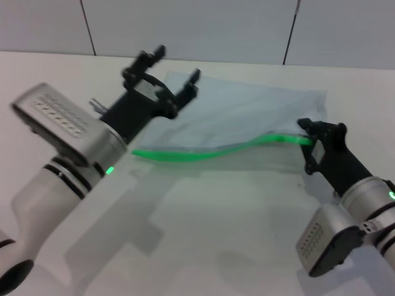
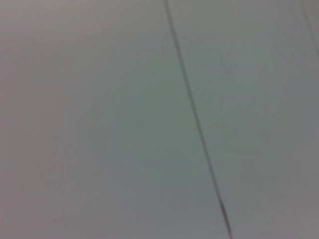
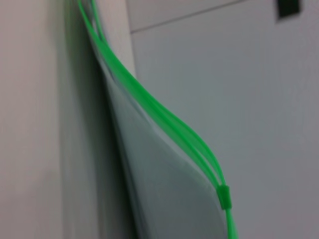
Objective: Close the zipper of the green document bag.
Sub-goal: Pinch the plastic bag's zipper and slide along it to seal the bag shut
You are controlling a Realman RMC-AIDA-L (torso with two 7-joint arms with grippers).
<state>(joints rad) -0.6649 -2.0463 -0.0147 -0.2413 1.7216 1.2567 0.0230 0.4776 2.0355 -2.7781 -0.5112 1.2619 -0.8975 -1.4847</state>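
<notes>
The green document bag (image 1: 247,114) lies partly on the white table, its right side lifted, pale and translucent. Its zipper (image 1: 203,153) runs along the near edge as a bright green strip, rising toward the right. My right gripper (image 1: 308,143) is at the strip's right end and is shut on it there. In the right wrist view the zipper (image 3: 149,107) shows two tracks lying apart, joining at the small green slider (image 3: 224,196). My left gripper (image 1: 176,66) hovers open above the bag's far left corner with nothing between its fingers. The left wrist view shows no bag.
The white table (image 1: 203,234) stretches toward me in front of the bag. A panelled wall (image 1: 185,24) with dark seams rises behind it. The left wrist view shows only a grey surface crossed by one dark seam (image 2: 197,124).
</notes>
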